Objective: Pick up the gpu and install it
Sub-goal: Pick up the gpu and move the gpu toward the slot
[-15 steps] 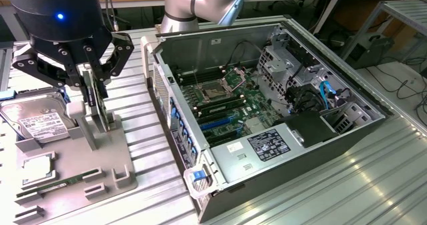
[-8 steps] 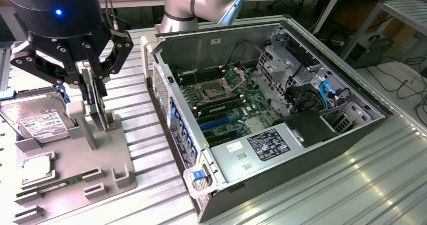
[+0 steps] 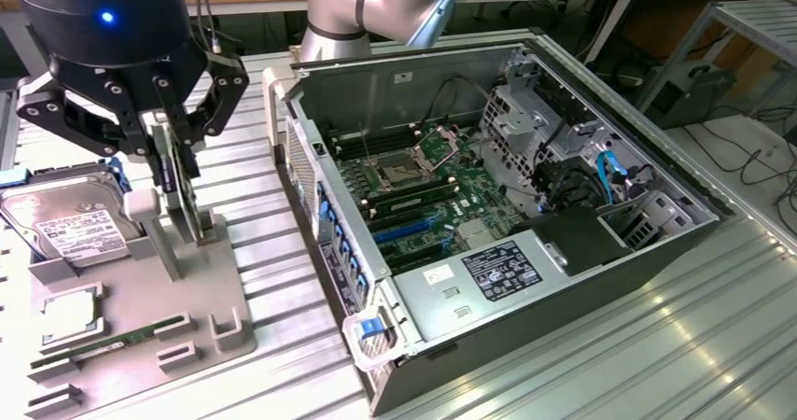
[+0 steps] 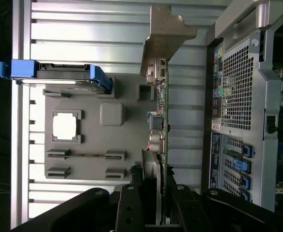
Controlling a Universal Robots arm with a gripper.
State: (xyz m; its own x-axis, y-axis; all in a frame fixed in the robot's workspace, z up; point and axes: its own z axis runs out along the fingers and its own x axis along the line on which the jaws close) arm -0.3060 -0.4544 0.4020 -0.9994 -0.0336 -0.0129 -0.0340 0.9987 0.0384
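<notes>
The gpu [image 3: 189, 201] stands on edge over the grey holder tray [image 3: 137, 336], a thin green card between my fingers. In the wrist view the gpu [image 4: 161, 121] appears edge-on, its pale metal bracket [image 4: 166, 34] at the far end and a round cooler on one face. My gripper [image 3: 174, 182] hangs at the exterior view's left, pointing straight down, its fingers pressed on both faces of the card. In the wrist view the gripper [image 4: 156, 205] clamps the card's near end. I cannot tell whether the card's lower edge still sits in the tray's slot.
On the tray lie a silver hard drive [image 3: 69, 224] in blue rails, a square processor [image 3: 69, 313] and a green memory stick [image 3: 118, 341]. The open computer case [image 3: 498, 205] lies to the exterior view's right, its motherboard slots [image 3: 405, 229] exposed. The arm's base [image 3: 373, 9] stands behind it.
</notes>
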